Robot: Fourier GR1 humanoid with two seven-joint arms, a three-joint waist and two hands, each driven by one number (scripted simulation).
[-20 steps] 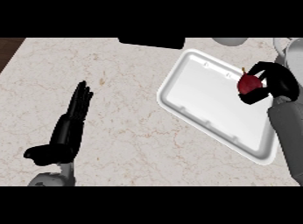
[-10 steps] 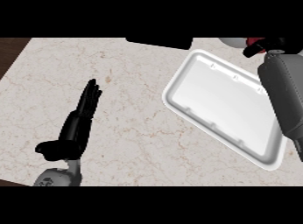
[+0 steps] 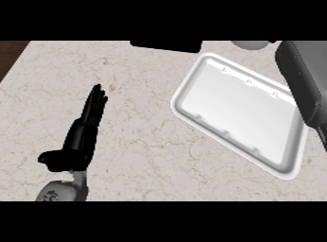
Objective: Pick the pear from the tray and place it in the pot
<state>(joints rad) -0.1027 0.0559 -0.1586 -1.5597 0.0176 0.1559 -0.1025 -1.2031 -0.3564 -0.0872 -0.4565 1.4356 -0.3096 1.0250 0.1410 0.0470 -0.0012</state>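
Since half a second ago, right forearm [image 3: 309, 90] is reaching farther past tray [image 3: 236, 111]; right hand and pear are now out of view, grasp unknowable. Left hand [image 3: 82, 132] is resting, fingers straight. Advice: centre over pot before releasing.

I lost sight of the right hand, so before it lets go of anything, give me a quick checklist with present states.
1. Tray free of the pear: ok, nothing lies on it.
2. Pear in sight: not ok, it shows nowhere.
3. Right hand in sight: not ok, only the right forearm shows, running past the top edge.
4. Pot in sight under the hand: cannot tell; only a dark object and a grey rounded shape peek in at the top edge.
5. Left hand out of the way: ok, open over the counter, apart from the tray.
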